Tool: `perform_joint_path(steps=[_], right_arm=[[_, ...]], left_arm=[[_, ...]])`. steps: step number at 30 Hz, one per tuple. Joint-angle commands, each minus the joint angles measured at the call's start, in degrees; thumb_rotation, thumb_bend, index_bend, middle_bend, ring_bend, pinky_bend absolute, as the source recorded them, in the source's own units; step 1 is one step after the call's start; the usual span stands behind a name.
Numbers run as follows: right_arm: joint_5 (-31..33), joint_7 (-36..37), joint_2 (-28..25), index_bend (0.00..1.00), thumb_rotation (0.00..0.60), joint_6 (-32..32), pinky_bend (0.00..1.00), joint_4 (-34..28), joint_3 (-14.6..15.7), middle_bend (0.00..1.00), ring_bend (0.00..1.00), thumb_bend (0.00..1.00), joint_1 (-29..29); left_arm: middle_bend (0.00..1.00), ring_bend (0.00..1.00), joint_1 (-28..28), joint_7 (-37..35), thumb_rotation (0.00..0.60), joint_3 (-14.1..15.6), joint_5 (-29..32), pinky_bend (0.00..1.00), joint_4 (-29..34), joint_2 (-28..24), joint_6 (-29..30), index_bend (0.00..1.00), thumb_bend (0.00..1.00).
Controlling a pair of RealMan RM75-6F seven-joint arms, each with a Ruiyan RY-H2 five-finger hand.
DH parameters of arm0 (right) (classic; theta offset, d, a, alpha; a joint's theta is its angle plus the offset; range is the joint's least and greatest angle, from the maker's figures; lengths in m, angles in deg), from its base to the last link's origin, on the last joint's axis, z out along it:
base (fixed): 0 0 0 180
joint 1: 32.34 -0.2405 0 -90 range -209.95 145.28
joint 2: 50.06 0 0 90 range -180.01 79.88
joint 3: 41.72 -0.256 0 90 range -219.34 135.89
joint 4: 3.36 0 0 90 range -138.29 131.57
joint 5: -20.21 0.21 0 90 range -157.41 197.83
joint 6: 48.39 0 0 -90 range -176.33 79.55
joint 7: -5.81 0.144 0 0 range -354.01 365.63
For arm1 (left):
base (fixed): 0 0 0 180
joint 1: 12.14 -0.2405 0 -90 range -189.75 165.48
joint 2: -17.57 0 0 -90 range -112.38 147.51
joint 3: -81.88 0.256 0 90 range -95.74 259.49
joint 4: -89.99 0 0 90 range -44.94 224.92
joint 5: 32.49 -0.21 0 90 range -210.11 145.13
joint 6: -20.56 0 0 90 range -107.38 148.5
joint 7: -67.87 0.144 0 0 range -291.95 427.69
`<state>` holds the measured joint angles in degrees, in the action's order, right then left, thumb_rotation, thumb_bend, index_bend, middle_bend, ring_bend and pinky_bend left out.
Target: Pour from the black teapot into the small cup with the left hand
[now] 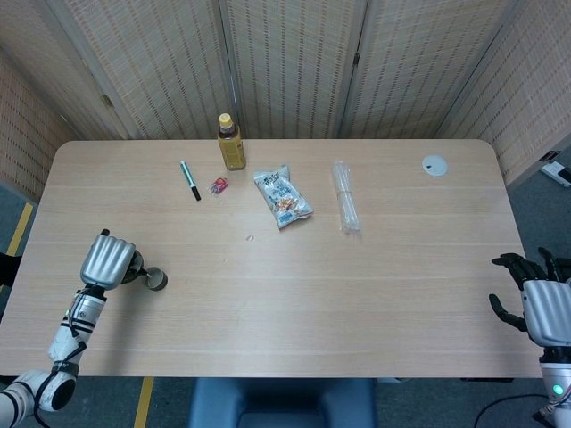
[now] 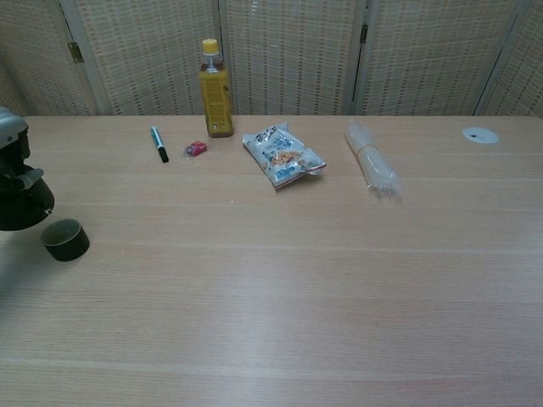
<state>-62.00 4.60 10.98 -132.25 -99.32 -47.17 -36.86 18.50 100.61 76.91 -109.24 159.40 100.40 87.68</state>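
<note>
Gripping the teapot [image 2: 21, 203] near the table's left edge, the left hand [image 1: 106, 260] holds it over the cup [image 2: 65, 240] (spout side) for pouring; the right hand [image 1: 542, 303] idles, fingers apart.

The head view looks steeply down from high above the near edge of the worktop [image 1: 375, 294], taking in all of it, the screens behind and both hands at the near corners. The chest view sits lower and closer, facing obliquely down across the worktop [image 2: 339, 280] toward the screens. Both views share the yellow bottle [image 1: 231, 143] [image 2: 215, 90] at the far edge and the things lying near it.
</note>
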Motion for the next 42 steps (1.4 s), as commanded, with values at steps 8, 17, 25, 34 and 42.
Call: perform_joint_path(steps=[8,17,25,34,42], right_arm=[[0.11,0.17,0.06,0.27,0.6,0.11,0.06,0.17,0.0,0.26,0.29,0.36,0.01],[0.13,0.17,0.08,0.27,0.6,0.27,0.06,0.22,-0.02,0.26,0.29,0.36,-0.08],[0.11,0.2,0.06,0.27,0.6,0.25,0.06,0.22,0.0,0.26,0.29,0.36,-0.05],[0.12,0.36,0.06,0.27,0.6,0.25,0.06,0.35,0.04,0.26,0.29,0.36,0.01],[0.13,0.42,0.09,0.27,0.6,0.34,0.06,0.42,0.01,0.26,0.29,0.36,-0.05]], left_arm=[[1.0,0.96,-0.07,2.14,0.448,-0.16,0.55,0.55,-0.22,0.62,0.07,1.0,0.5],[1.0,0.97,-0.21,4.75,0.445,-0.31,0.96,0.55,0.05,1.14,0.72,1.0,0.5],[1.0,0.97,-0.43,8.09,0.442,-0.22,1.1,0.55,0.67,1.68,1.68,1.0,0.5],[1.0,0.97,-0.41,9.54,0.472,-0.39,0.93,0.55,0.9,1.79,2.34,1.0,0.5],[1.0,0.97,-0.48,9.97,0.478,-0.46,1.08,0.55,0.98,1.81,2.41,1.0,0.5]])
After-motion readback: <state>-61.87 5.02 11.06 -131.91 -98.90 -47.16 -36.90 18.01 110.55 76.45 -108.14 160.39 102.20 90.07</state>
